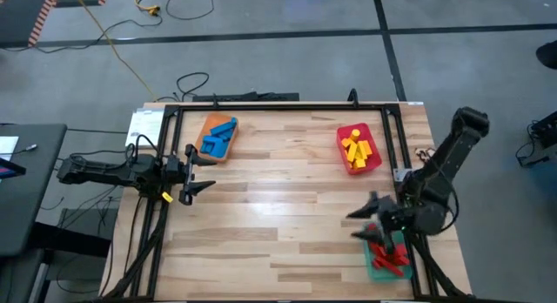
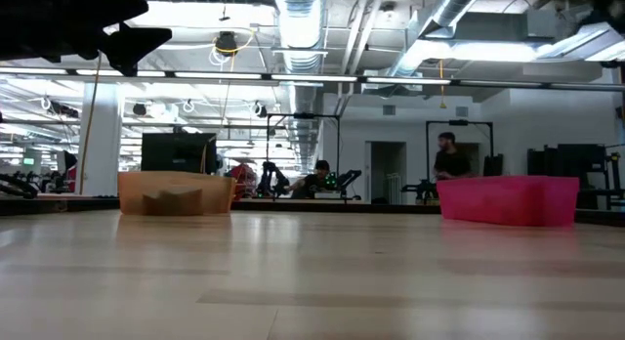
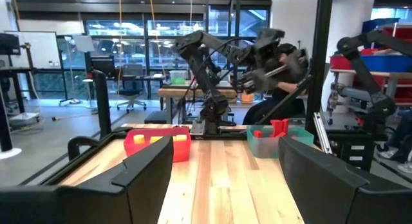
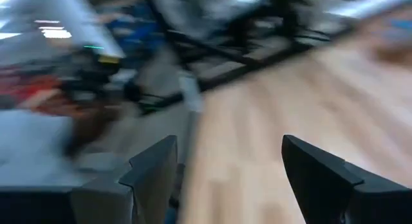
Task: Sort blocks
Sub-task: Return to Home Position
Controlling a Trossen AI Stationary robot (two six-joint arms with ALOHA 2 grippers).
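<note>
1. We note the left gripper (image 1: 207, 173) at the left edge of the table (image 1: 278, 207), fingers spread wide, holding nothing.
2. We see the right gripper (image 1: 357, 224) just beside the green tray (image 1: 375, 270), fingers wide apart, empty.
3. We find blue blocks (image 1: 218, 139) in the orange tray (image 1: 209, 124), yellow blocks (image 1: 355, 149) in the red tray (image 1: 341, 138), red blocks (image 1: 392, 258) in the green tray.

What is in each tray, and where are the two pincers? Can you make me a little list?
orange tray: blue blocks
red tray: yellow blocks
green tray: red blocks
left pincer: open, holding nothing, near the orange tray
right pincer: open, holding nothing, beside the green tray
</note>
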